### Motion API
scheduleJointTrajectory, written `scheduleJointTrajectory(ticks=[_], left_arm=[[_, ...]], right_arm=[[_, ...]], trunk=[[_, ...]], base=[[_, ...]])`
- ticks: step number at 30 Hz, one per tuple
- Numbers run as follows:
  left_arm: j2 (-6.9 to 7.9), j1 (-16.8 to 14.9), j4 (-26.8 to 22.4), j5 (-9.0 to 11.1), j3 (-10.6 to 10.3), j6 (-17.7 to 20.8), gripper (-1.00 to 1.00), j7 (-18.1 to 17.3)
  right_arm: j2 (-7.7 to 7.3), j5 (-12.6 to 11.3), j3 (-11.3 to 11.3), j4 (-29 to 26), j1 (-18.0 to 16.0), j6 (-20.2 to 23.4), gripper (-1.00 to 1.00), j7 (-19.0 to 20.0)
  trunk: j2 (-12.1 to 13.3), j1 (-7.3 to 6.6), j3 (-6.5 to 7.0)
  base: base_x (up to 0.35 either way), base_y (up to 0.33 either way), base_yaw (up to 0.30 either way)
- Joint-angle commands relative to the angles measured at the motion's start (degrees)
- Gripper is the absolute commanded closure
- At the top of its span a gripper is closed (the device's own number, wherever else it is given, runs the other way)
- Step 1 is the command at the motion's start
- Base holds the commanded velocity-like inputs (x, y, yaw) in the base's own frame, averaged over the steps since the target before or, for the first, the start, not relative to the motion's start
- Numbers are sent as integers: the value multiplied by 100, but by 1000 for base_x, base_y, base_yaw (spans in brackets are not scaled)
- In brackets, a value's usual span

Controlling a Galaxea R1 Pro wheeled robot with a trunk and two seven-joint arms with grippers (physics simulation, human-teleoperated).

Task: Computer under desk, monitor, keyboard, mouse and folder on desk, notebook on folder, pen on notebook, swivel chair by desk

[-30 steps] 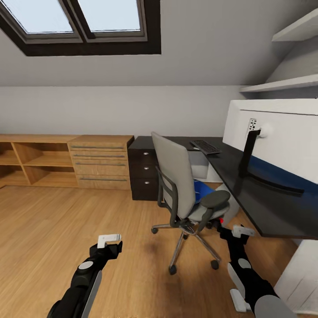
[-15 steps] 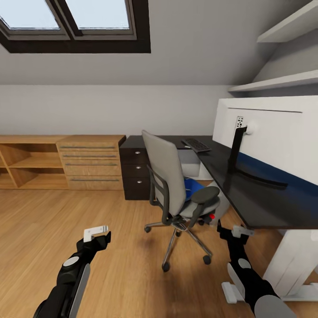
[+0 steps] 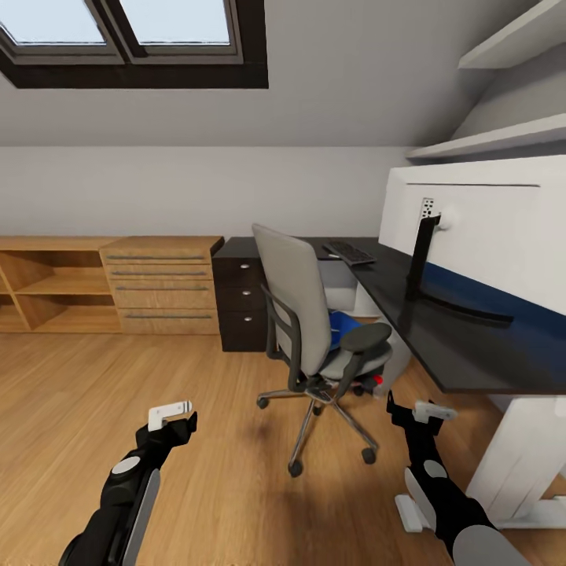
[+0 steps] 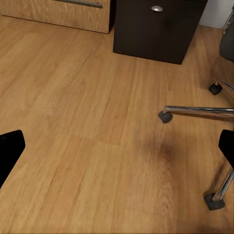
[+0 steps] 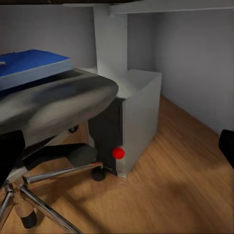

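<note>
Head view: closing on the chair, both hands empty

Facing a grey upholstered swivel chair with black padded armrests (image 3: 303, 310), just ahead of the right gripper (image 3: 417, 413) and ahead and across from the left gripper (image 3: 177, 420). Pulled out from the long glossy black desk (image 3: 440, 346) and turned back-on, so still to be pushed in beside it.

Lying flat on the seat, above and beyond the right gripper: thin bright-blue rectangular folder (image 3: 343, 324), half hidden by the near armrest. Probably best lifted off first, since the notebook and pen are to stack on it.

Up on the desk, well above the right gripper: wide flat monitor (image 3: 487, 236), pale back showing, on its thin curved black foot. Farther along, well beyond both grippers: slim black-keyed keyboard (image 3: 348, 252), apart from the monitor, likely needing to go nearer.

Straight ahead of the right gripper, in its wrist view: small light-grey computer tower with dark grille and red spot (image 5: 136, 112), standing on the floor under the desk, just behind the chair's armrest. Already where the task wants it.

Both grippers low over the light wood floor (image 4: 97, 122), fingers spread wide, holding nothing. Beyond the left gripper: black drawer unit with round silver knobs (image 4: 156, 29).

Mouse, notebook and pen: cannot tell.
</note>
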Motion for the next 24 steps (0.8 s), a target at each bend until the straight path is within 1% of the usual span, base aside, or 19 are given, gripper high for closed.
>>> scheduleJointTrajectory(ticks=[1, 3, 13, 24], left_arm=[[-4, -3, -4, -3, 4, 30, -100, 13], [-3, -3, 10, -8, 4, 30, -100, 12], [5, -3, 180, -13, 4, 25, -100, 9], [6, -3, 203, -21, 4, 29, -100, 3]], right_arm=[[-2, -53, 13, 3, -4, -26, -100, 4], [-2, -53, 13, 3, -4, -28, -100, 4], [-2, -60, 5, 3, -4, -56, -100, -7], [-2, -62, -1, 3, -4, -69, -100, -20]], trunk=[[-44, 21, -24], [-124, 65, -60], [-124, 65, -60], [-124, 65, -60]], base=[[0, 0, 0], [0, 0, 0], [6, 0, 0], [207, 0, 0]])
